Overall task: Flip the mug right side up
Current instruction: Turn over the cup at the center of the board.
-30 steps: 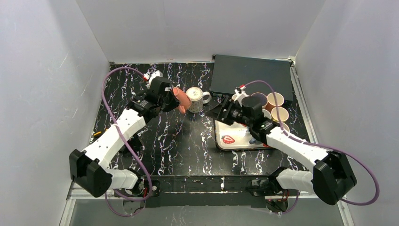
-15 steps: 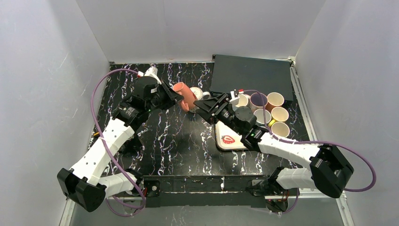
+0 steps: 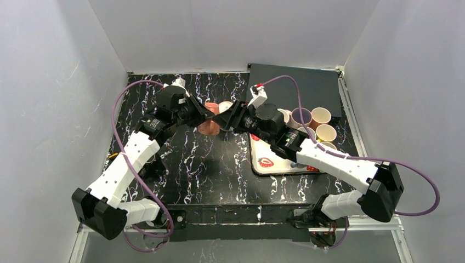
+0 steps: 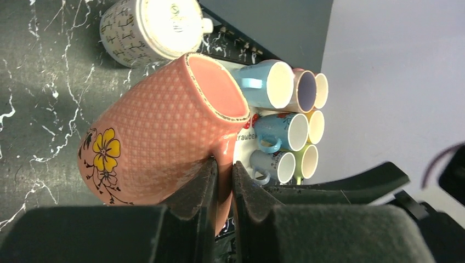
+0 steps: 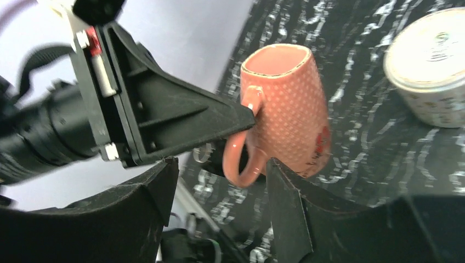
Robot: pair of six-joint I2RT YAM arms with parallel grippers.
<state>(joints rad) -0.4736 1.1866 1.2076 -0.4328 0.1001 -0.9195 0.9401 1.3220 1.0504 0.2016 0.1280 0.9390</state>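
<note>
A pink dotted mug (image 3: 210, 125) with a yellow flower is near the table's far middle, mouth upward and tilted. My left gripper (image 3: 203, 114) is shut on its handle; in the left wrist view the fingers (image 4: 224, 170) pinch the handle beside the mug body (image 4: 159, 126). My right gripper (image 3: 226, 119) is open just to the right of the mug. In the right wrist view its jaws (image 5: 219, 164) stand wide either side of the handle without touching the mug (image 5: 290, 109). Whether the mug's base touches the table I cannot tell.
A white patterned mug (image 3: 226, 106) stands upside down just behind the pink one, also in the left wrist view (image 4: 148, 30) and right wrist view (image 5: 430, 66). A white tray (image 3: 274, 164) at right carries several upright mugs (image 3: 315, 123). A dark box (image 3: 293, 85) lies at the back right.
My left gripper has turned the pink mug a little and raised it. My right arm has moved from the tray leftward up to the mug.
</note>
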